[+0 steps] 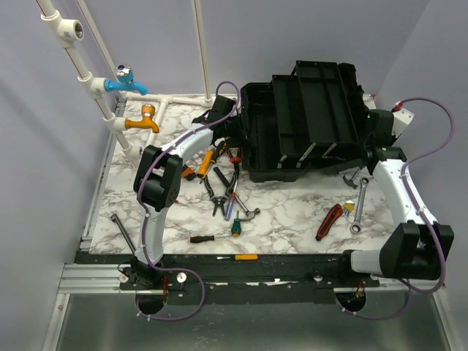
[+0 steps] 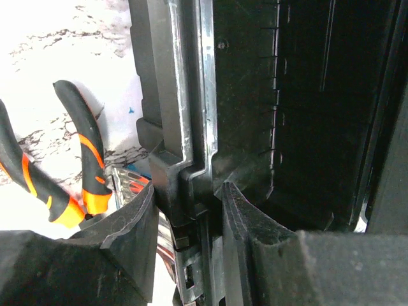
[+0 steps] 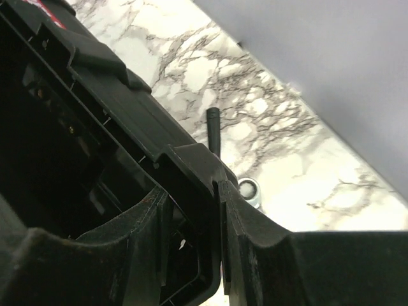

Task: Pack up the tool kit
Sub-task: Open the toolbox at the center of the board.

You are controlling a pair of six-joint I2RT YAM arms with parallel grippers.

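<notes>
Well, left gripper (image 2: 188, 191) and right gripper (image 3: 191, 191) each clamp the toolbox (image 2: 287, 95) rim, pliers (image 2: 86, 146) nearby.

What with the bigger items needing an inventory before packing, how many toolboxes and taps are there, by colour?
Black toolbox: 1
Blue tap: 1
Orange tap: 1
Total: 3

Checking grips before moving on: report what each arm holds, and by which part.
The left gripper clamps the toolbox by its left wall; the right gripper clamps its opened lid, fingers straddling the rim.
</notes>
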